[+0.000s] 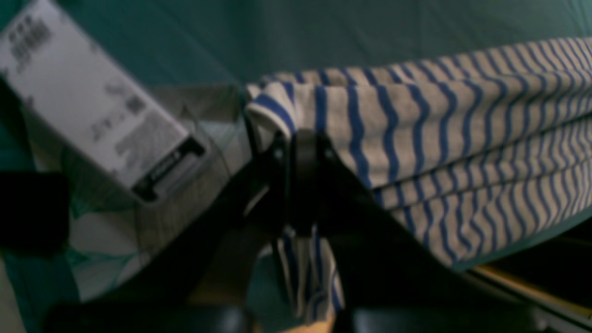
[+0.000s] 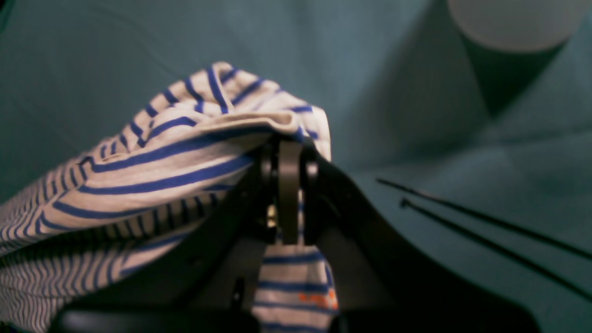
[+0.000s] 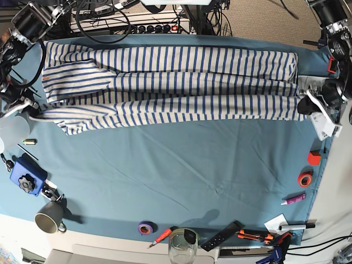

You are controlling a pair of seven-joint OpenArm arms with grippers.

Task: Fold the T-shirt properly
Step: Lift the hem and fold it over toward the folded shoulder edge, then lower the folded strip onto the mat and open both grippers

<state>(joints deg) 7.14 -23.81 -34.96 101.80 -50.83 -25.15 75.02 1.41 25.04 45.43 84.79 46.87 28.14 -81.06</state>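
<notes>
A: Where is the T-shirt (image 3: 170, 82)?

B: Stretched wide across the far half of the teal cloth (image 3: 181, 165), folded lengthwise into a long striped band. Each end is held by an arm.

A: And the jaws?

B: The left gripper (image 1: 303, 152) has its jaws together on the shirt's edge; striped fabric is bunched over the tips and more hangs below them. The right gripper (image 2: 289, 157) is likewise clamped on a fold of the shirt, with fabric draped over its tips and a strip trailing down between the fingers.

A: Any containers about?

B: A grey mug (image 3: 48, 216) stands at the near left corner, and a clear glass (image 3: 182, 246) at the near edge; I cannot tell whether anything is in either. A white cup (image 3: 12, 130) sits at the left edge, just beside the shirt's end.

A: What else lies on the cloth?

B: A purple tape roll (image 3: 145, 227) near the glass, an orange tape roll (image 3: 304, 179) and a red block (image 3: 314, 158) on the right, and a blue part (image 3: 27, 176) on the left, all well apart from the shirt.
</notes>
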